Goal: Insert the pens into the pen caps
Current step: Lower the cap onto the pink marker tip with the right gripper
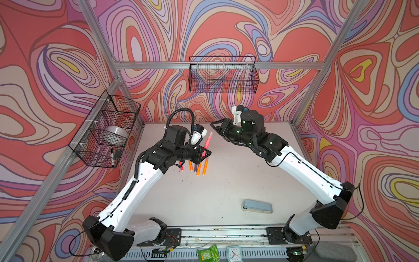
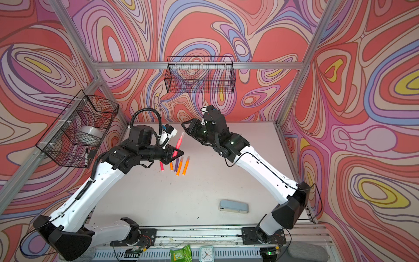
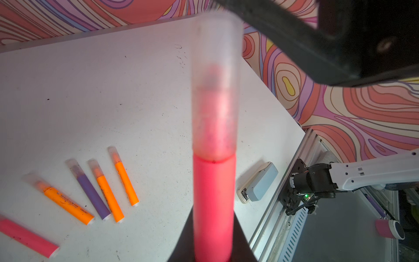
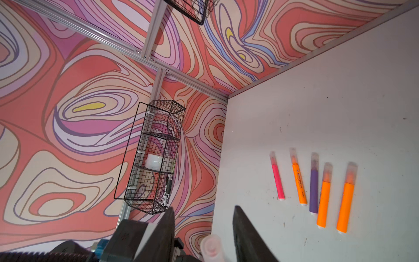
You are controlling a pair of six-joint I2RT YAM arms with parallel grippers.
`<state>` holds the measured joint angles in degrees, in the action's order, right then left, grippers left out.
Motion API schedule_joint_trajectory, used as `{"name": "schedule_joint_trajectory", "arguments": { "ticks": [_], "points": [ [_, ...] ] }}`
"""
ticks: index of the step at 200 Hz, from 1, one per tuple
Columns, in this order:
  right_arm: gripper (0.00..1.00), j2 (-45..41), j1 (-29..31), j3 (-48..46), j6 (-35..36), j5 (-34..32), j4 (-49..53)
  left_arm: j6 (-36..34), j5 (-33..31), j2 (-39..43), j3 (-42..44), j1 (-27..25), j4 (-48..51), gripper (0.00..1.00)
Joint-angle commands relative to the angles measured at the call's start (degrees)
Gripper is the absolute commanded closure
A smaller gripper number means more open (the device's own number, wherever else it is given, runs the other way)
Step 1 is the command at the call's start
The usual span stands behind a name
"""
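Since the left gripper [image 1: 205,154] clamps the slim neon-pink felt-tip pen [image 3: 213,192] aloft, its translucent plastic cap [image 3: 215,90] seemingly seated, the right gripper [image 4: 203,207], jaws apart around that cap, should move in and close on it.

Scuffed white table [image 1: 226,188], not much on it: a grey-blue stapler [image 1: 257,206] lying flat and, well apart from it, five pens [image 4: 314,192] in a loose row, each wearing a clear cap [image 4: 351,169]. Nearest the stapler is an orange pen [image 4: 345,204], then another orange pen [image 4: 324,202], the purple pen [image 4: 314,181], a third orange pen [image 4: 299,183], and the pink pen [image 4: 277,179] farthest off.
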<state>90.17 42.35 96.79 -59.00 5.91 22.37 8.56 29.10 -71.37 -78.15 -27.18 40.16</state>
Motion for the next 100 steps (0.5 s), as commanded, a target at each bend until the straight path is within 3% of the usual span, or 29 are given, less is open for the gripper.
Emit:
{"name": "schedule_joint_trajectory", "arguments": {
  "ticks": [1, 49, 100],
  "points": [
    [0.61, 0.9, -0.2, 1.3, -0.5, 1.1, 0.3, -2.1, -1.0, 0.1, -2.2, -0.3, 1.9, 1.0],
    [0.72, 2.3, -0.2, 2.1, -0.4, 2.4, 1.1, -2.1, -1.1, -0.7, -2.2, -1.1, 1.6, 1.0],
    [0.73, 3.2, -0.2, 3.4, 0.2, 3.1, 1.8, -2.2, -1.2, -0.8, -1.9, -1.1, 1.4, 1.0]
  ]
}}
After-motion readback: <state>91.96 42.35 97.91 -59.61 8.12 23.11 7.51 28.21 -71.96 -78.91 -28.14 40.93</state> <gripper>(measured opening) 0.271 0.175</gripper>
